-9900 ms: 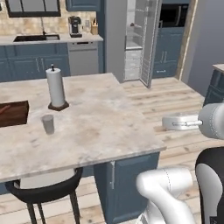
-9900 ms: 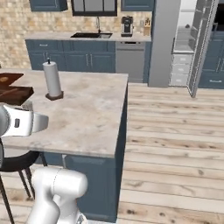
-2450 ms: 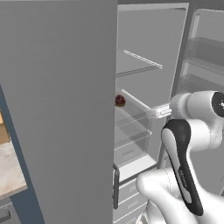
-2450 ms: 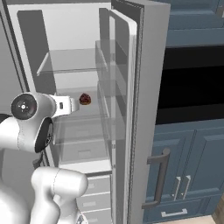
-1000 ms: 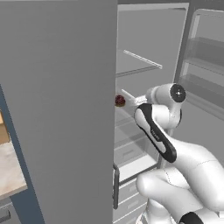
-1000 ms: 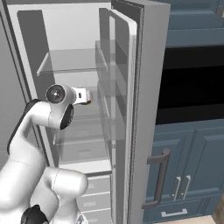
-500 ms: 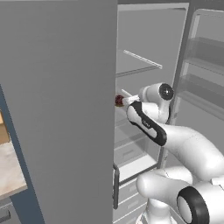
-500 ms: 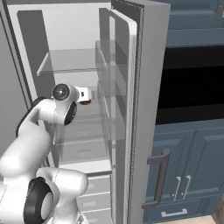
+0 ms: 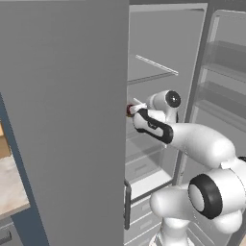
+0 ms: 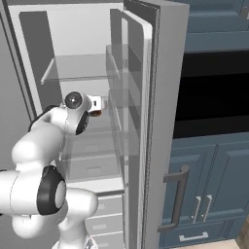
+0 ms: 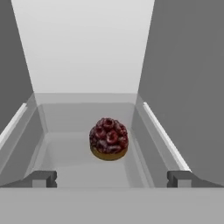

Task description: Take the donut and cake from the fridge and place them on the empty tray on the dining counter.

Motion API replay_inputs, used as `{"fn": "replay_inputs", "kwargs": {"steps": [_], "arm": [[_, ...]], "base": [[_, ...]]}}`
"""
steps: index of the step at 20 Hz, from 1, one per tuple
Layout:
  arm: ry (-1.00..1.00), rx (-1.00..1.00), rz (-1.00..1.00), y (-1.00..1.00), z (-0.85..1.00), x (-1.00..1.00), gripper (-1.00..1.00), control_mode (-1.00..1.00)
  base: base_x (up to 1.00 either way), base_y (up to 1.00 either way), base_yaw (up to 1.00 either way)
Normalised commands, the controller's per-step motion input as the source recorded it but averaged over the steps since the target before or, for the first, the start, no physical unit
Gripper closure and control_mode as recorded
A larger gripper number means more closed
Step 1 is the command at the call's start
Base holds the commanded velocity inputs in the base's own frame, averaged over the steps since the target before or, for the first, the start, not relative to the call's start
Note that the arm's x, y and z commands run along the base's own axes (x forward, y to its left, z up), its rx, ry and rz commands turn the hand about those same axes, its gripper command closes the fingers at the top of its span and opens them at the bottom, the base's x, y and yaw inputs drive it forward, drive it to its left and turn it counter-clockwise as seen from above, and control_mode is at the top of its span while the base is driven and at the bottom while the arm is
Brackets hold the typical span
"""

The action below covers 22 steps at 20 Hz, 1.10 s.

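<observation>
- The fridge (image 9: 62,120) is seen with its closed left door hiding the left part of the interior.
- The cake (image 11: 108,138) is seen on a glass shelf (image 11: 87,164), mid-fridge, partly hidden in both base views.
- The claw (image 11: 111,178) is held wide apart just before the cake, gripping nothing.

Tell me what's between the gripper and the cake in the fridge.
Nothing: in the hand view, only bare pale shelf lies between the open gripper and the cake, which sits ahead, centred between the fingertips.
</observation>
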Motion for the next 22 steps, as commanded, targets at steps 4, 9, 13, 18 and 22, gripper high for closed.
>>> {"fn": "replay_inputs", "kwargs": {"steps": [4, 9, 13, 18, 22], "arm": [[0.11, 0.00, 0.00, 0.00, 0.00, 0.20, -1.00, -1.00], [0.05, 0.00, 0.00, 0.00, -0.08, 0.04, -1.00, -1.00], [0.00, -0.01, 0.00, 0.00, -0.26, 0.04, -1.00, -1.00], [0.00, -0.01, 0.00, 0.00, -0.22, 0.04, -1.00, -1.00], [0.00, 0.00, 0.00, 0.00, -0.08, 0.05, -1.00, -1.00]], "base": [[0.00, 0.00, 0.00], [0.00, 0.00, 0.00], [0.00, 0.00, 0.00], [0.00, 0.00, 0.00], [0.00, 0.00, 0.00]]}}
